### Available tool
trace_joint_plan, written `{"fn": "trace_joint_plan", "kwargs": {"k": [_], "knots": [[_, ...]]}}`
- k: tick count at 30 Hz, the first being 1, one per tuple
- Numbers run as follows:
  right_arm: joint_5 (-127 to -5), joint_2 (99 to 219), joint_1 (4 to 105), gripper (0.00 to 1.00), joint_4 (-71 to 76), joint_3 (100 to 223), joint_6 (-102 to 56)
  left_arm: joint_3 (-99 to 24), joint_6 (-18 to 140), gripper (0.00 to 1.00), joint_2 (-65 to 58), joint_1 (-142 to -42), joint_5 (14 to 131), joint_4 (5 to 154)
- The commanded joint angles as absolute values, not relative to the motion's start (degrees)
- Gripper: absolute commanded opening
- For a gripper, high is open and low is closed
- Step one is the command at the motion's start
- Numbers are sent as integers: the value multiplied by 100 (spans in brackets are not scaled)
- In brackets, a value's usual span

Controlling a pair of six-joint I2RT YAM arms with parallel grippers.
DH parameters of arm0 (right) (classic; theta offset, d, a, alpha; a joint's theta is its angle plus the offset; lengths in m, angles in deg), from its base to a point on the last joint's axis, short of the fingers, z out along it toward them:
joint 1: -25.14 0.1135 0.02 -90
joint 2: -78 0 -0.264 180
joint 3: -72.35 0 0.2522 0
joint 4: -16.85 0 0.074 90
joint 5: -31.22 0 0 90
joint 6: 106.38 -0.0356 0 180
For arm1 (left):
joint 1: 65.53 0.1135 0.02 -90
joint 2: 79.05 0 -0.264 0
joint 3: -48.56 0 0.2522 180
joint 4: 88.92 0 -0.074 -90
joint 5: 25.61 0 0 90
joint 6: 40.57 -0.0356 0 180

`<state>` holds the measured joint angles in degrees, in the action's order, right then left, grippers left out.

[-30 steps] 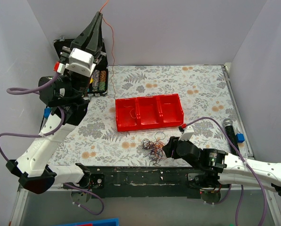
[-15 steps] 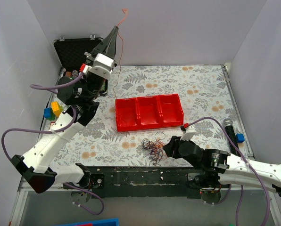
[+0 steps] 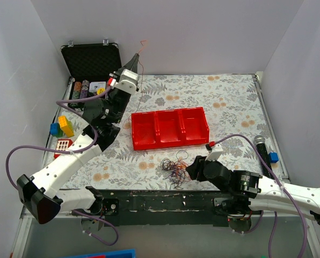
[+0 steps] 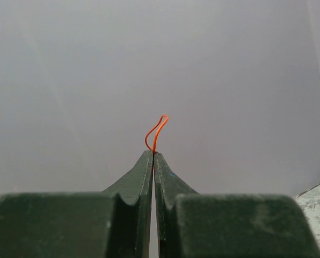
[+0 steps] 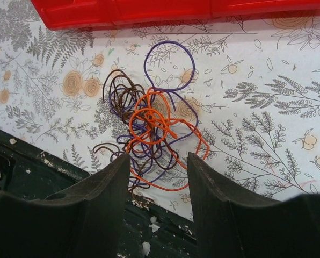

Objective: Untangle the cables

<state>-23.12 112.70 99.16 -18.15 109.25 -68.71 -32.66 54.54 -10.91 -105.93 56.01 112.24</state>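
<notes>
Where the surface (image 3: 230,102) meets its near edge: cables (image 5: 152,134), one loose tangle of orange, brown and purple strands, near the tray (image 3: 169,127). Also right fingers (image 3: 191,169), spread, straddling the tangle's near side; left fingers (image 4: 151,160), raised, pressed together, pinching one orange wire (image 4: 156,130).

Floral tabletop (image 3: 230,102), red tray (image 3: 171,142) at its middle, three bays side by side. Back left, open black case (image 3: 90,56), chip stacks (image 3: 84,88) at its foot. Left edge: yellow block (image 3: 66,125) touching blue block (image 3: 55,129), red grid piece (image 3: 63,145) near. Right edge: black mic (image 3: 262,149), small blue piece (image 3: 273,157) just beside.
</notes>
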Motion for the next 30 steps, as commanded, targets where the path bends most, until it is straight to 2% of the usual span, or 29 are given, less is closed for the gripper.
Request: {"fn": "trace_joint_plan", "kwargs": {"k": [1, 6, 10, 30], "knots": [[-2196, 11237, 9950, 54, -1757, 10809, -6937, -3734, 6067, 0, -1095, -10578, 5121, 11064], [-2204, 11272, 9950, 54, -1739, 10791, -6964, -4543, 6621, 0, -672, -10587, 5235, 10642], [-2169, 11202, 9950, 54, -1800, 10800, -6990, -4721, 6920, 0, -549, -10613, 5261, 10378], [-2134, 11061, 9950, 54, -1853, 10659, -7078, -3130, 7482, 0, -1462, -10613, 5209, 9043]]}}
